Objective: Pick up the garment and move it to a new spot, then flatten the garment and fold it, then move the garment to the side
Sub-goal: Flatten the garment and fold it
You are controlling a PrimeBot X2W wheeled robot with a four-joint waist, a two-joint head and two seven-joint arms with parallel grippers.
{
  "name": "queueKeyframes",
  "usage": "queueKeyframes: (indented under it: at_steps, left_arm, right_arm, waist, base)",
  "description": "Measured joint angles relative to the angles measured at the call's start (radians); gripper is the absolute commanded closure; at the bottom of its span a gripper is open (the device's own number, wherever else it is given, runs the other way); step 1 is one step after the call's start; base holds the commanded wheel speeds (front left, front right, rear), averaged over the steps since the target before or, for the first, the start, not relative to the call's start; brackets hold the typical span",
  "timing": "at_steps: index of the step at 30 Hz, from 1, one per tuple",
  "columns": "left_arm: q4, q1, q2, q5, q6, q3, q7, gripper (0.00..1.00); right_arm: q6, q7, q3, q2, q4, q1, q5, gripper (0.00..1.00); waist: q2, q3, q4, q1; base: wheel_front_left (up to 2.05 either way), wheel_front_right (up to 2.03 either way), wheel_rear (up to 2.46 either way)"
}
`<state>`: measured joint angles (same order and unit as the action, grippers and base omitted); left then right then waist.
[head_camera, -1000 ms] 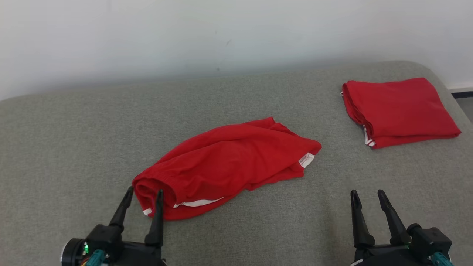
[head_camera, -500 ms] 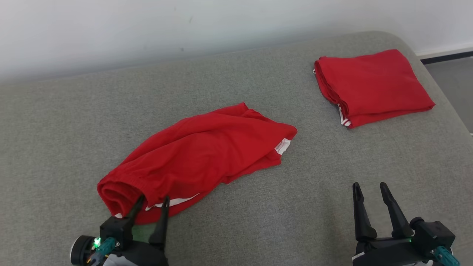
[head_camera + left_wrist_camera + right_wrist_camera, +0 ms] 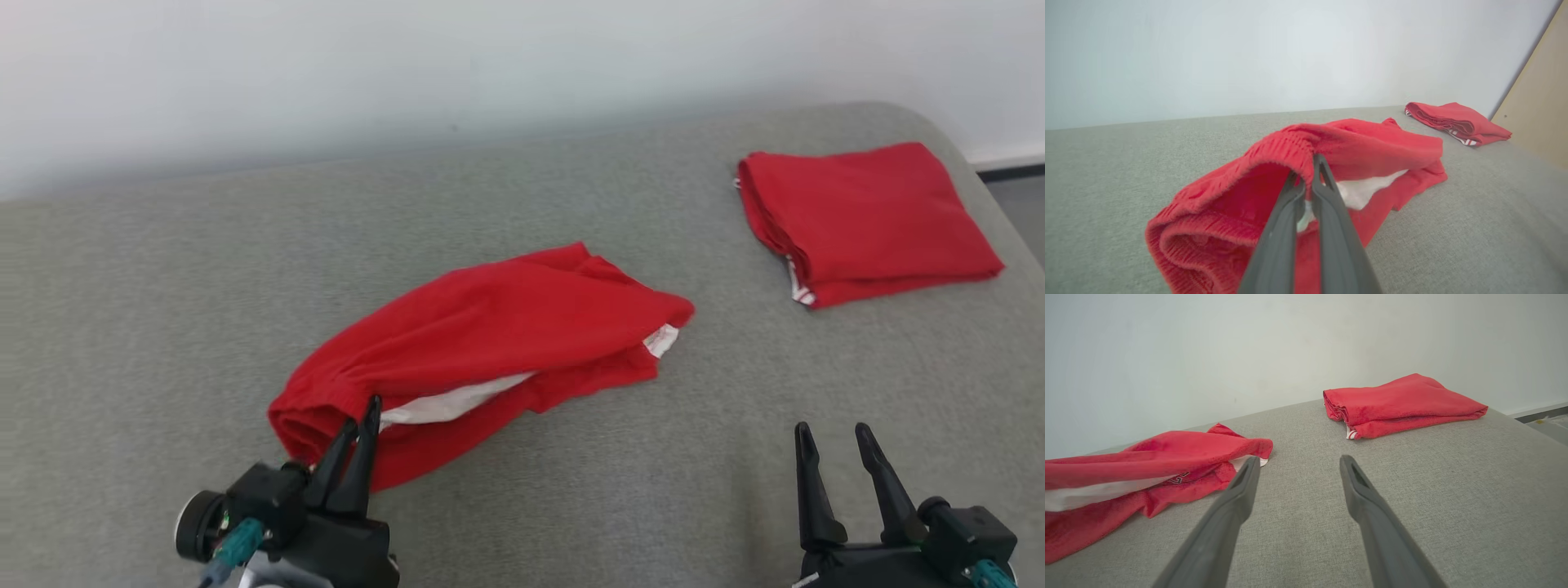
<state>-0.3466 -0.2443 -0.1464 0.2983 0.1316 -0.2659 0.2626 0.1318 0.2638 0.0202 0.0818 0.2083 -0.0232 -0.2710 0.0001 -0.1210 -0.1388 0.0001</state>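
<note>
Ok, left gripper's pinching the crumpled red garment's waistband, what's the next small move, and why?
Probably raise the left gripper slightly: it is shut on the waistband of the crumpled garment, whose rest lies on the grey cushion. The open right gripper is clear of it.

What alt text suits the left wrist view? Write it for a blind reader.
The left gripper is shut on the ribbed waistband of a crumpled red garment lying on a grey padded surface. A folded red garment sits farther off, at the right.
</note>
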Motion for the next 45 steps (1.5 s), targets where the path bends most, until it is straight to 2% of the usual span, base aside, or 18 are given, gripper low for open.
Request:
queueKeyframes:
  at_steps: [7,10,19,20,21,22,37,45]
  left_arm:
    - [0.102,0.118,-0.042,0.003,0.0,-0.025,0.0,1.0]
    - [0.11,0.176,-0.04,0.024,-0.001,-0.027,0.0,1.0]
    - [-0.007,0.26,-0.02,0.073,-0.007,-0.019,-0.002,1.0]
    - [-0.024,0.258,-0.018,0.072,-0.007,-0.019,-0.001,0.8]
    - [-0.033,0.257,-0.016,0.07,-0.007,-0.016,-0.002,0.11]
    - [-0.031,0.253,-0.008,0.07,-0.007,-0.004,-0.001,0.0]
    - [0.23,0.255,0.053,-0.038,-0.007,0.225,0.0,0.0]
    - [0.284,0.273,0.074,-0.09,-0.008,0.341,0.0,0.0]
  right_arm:
    - [0.0,0.0,-0.014,0.002,0.006,0.017,0.0,0.0]
    - [0.0,0.0,-0.017,0.0,0.006,0.019,0.0,0.0]
    - [0.0,0.0,-0.012,0.002,0.014,0.017,0.0,0.0]
    - [0.0,0.0,-0.011,0.003,0.016,0.017,0.0,0.0]
    - [0.0,0.0,-0.01,0.004,0.017,0.015,0.0,0.0]
    - [0.0,0.0,-0.011,0.006,0.017,0.014,0.0,0.0]
    - [0.0,0.0,-0.032,0.011,0.019,0.014,0.0,0.0]
    - [0.0,0.0,-0.021,0.012,0.026,0.017,0.0,0.0]
  waist:
    - [-0.0001,0.031,0.081,-0.0001]
    - [-0.0001,0.039,0.113,-0.0001]
    - [-0.0001,0.029,0.157,-0.0001]
    - [0.0,0.028,0.156,0.0]
    - [0.0,0.027,0.154,-0.0001]
    - [-0.0001,0.027,0.152,-0.0001]
    - [-0.0001,0.044,0.151,-0.0002]
    - [-0.0001,0.063,0.126,-0.0001]
  base:
    - [0.0,0.0,0.0]
    - [0.0,0.0,0.0]
    - [0.0,0.0,0.0]
    - [0.0,0.0,0.0]
    - [0.0,0.0,0.0]
    - [0.0,0.0,0.0]
    - [0.0,0.0,0.0]
    - [0.0,0.0,0.0]
